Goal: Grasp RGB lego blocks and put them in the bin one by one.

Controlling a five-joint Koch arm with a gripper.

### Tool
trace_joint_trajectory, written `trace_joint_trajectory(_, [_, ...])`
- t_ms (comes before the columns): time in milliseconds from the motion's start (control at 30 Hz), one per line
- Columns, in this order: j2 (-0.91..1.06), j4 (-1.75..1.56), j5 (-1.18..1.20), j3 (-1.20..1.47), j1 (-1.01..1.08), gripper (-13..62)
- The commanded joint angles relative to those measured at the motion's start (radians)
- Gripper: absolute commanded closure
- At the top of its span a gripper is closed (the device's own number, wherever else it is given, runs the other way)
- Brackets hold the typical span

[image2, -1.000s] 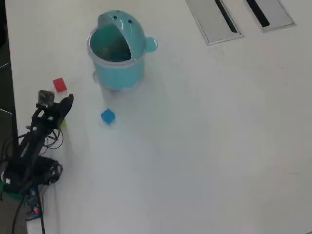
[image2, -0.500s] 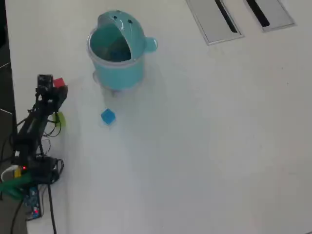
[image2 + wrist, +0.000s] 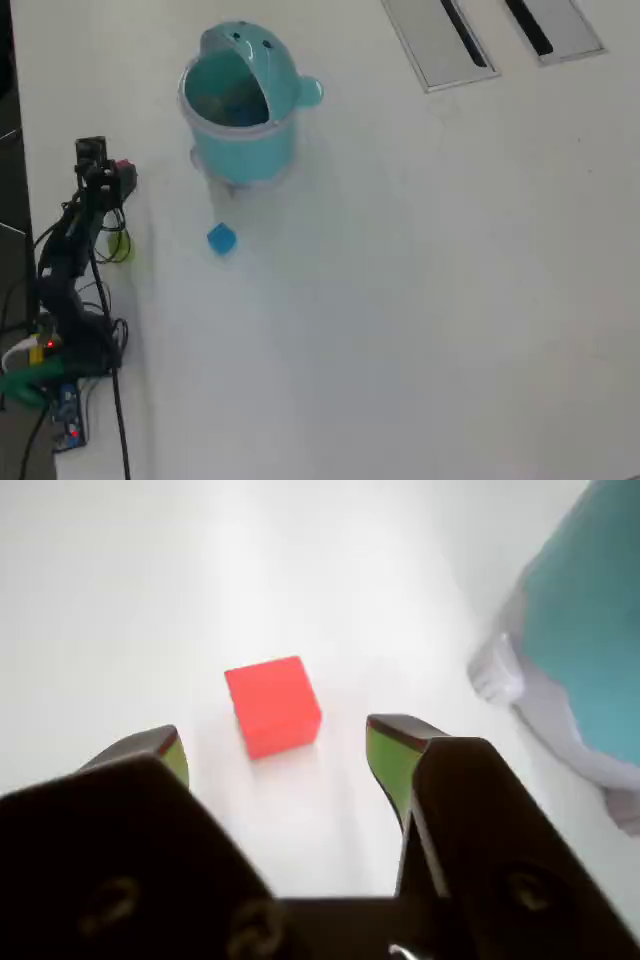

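I hold the claw spread wide over the red block so its jaws can drop on either side; the block sits on the bench at eight o'clock from the bin; the blue block waits at six.

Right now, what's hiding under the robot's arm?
In the overhead view the arm covers most of the red block and part of the yellow-green block. The wrist view shows the red block whole, on the white table between the open gripper tips.
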Motion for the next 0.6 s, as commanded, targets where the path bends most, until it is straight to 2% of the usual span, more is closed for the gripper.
trace_joint_trajectory(0, [-0.02,-0.009,-0.025,-0.095,-0.021,16.5])
trace_joint_trajectory(567, [-0.215,-0.003,-0.025,-0.247,-0.005,17.1])
